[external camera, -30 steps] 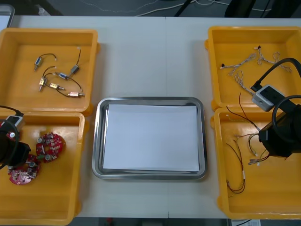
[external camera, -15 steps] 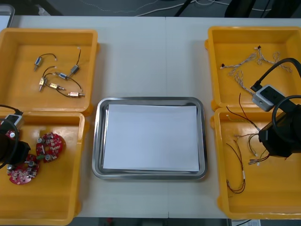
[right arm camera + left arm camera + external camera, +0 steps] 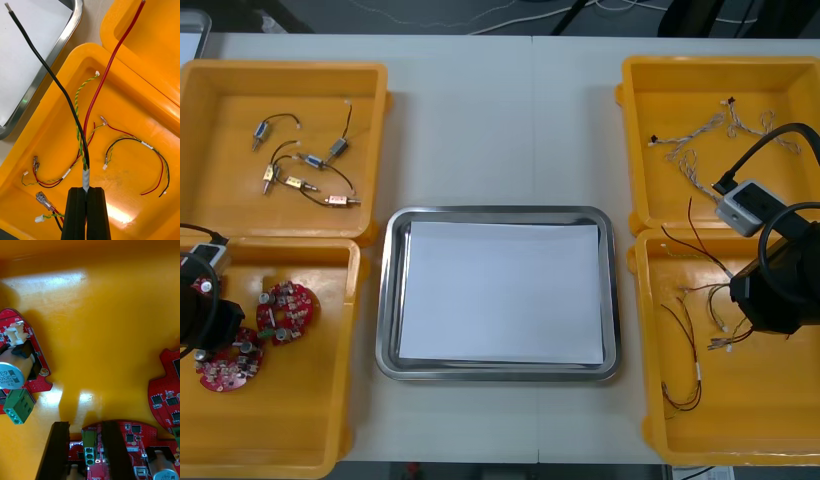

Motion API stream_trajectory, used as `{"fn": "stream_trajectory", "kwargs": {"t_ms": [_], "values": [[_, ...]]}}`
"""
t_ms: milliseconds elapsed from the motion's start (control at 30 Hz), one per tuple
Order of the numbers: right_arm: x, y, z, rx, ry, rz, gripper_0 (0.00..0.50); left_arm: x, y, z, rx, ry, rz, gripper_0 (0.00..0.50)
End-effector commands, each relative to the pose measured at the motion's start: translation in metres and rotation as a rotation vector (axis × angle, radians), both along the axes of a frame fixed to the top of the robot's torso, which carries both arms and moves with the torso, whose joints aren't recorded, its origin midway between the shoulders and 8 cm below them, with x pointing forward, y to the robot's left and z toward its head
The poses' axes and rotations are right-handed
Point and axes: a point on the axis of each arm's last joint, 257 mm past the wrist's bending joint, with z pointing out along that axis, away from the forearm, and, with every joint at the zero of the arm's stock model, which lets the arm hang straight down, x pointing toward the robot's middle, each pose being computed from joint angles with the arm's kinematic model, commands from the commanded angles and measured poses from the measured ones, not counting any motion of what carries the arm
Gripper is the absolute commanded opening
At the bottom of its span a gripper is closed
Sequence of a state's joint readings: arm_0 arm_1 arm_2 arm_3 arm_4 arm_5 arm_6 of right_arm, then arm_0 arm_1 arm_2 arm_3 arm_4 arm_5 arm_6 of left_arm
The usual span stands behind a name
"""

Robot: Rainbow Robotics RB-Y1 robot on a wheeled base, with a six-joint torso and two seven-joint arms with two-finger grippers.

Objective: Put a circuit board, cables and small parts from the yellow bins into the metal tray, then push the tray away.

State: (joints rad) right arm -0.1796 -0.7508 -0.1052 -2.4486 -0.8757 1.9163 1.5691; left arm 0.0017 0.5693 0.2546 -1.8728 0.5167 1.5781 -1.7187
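Right claw [image 3: 87, 189] is pinching tight on a black and red cable [image 3: 86, 176]. Its two fingers are almost touching, with only the taped part of the cable between them. I am holding it over the right near bin [image 3: 770, 420]. The black wire [image 3: 56, 80] and the red wire [image 3: 108, 67] are sticking out long past the fingers, toward the tray [image 3: 500, 212]. More loose cables [image 3: 135, 140] are lying on the floor of that bin.

Left claw [image 3: 85, 423] is sitting low in the left near bin [image 3: 290, 420]. Its fingers are standing apart, one on each side of a green block [image 3: 89, 442] on a round red board [image 3: 150, 437]. I am not seeing them touching the block. Another board [image 3: 287, 312] is lying just beside it.

The tray is resting in the middle of the table [image 3: 500, 120], between the bins, with a white sheet [image 3: 500, 290] inside. Small metal parts [image 3: 300, 170] are lying in the far left bin [image 3: 230, 100].
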Motion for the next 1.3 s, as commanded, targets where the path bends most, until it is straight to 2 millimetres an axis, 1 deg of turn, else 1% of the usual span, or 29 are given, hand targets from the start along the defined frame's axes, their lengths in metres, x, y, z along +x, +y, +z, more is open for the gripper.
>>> {"fn": "stream_trajectory", "kwargs": {"t_ms": [33,233,300,333,367,500,533,600,633,667,900,1000,1067,1100,1167,1200,1300], "values": [[0.003,-0.002,0.012,-0.066,-0.041,0.062,0.0,-0.004,-0.007,-0.008,-0.009,0.009,-0.015,0.216],[0.003,-0.002,0.012,-0.066,-0.041,0.062,0.0,-0.007,-0.008,-0.01,-0.014,0.014,-0.019,0.214],[0.003,-0.002,0.012,-0.066,-0.041,0.062,0.0,-0.009,-0.006,-0.011,-0.012,0.018,-0.016,0.213],[0.003,-0.002,0.012,-0.066,-0.041,0.062,0.0,-0.01,-0.006,-0.012,-0.011,0.02,-0.017,0.18],[0.003,-0.002,0.012,-0.066,-0.041,0.062,0.0,-0.011,-0.006,-0.013,-0.012,0.02,-0.017,0.165],[0.003,-0.002,0.012,-0.066,-0.041,0.062,0.0,-0.013,-0.004,-0.016,-0.009,0.019,-0.015,0.161],[0.003,-0.002,0.012,-0.066,-0.041,0.062,0.0,-0.014,-0.005,-0.017,-0.01,0.021,-0.019,0.146],[0.003,-0.002,0.012,-0.066,-0.041,0.062,0.0,-0.016,-0.003,-0.018,-0.009,0.022,-0.014,0.094],[0.003,-0.002,0.012,-0.066,-0.041,0.062,0.0,-0.017,-0.003,-0.02,-0.009,0.024,-0.012,0.013],[0.003,-0.002,0.012,-0.066,-0.041,0.062,0.0,-0.017,-0.002,-0.02,-0.008,0.021,-0.013,0.0],[0.003,-0.002,0.012,-0.066,-0.041,0.062,0.0,-0.015,-0.004,-0.018,-0.017,0.01,-0.019,0.0],[0.003,-0.002,0.012,-0.066,-0.041,0.062,0.0,-0.01,-0.005,-0.01,-0.024,-0.011,-0.027,0.0],[0.003,-0.002,0.012,-0.066,-0.041,0.062,0.0,-0.005,-0.007,0.0,-0.027,-0.03,-0.032,0.0],[0.003,-0.002,0.012,-0.066,-0.041,0.062,0.0,-0.005,-0.008,0.003,-0.027,-0.031,-0.034,0.0],[0.003,-0.002,0.012,-0.066,-0.041,0.062,0.0,-0.004,-0.01,0.016,-0.028,-0.041,-0.04,0.0],[0.003,-0.002,0.012,-0.066,-0.041,0.062,0.0,-0.005,-0.011,0.019,-0.028,-0.041,-0.039,0.0],[0.003,-0.002,0.012,-0.066,-0.041,0.062,0.0,-0.006,-0.016,0.04,-0.027,-0.059,-0.053,0.0]]}}
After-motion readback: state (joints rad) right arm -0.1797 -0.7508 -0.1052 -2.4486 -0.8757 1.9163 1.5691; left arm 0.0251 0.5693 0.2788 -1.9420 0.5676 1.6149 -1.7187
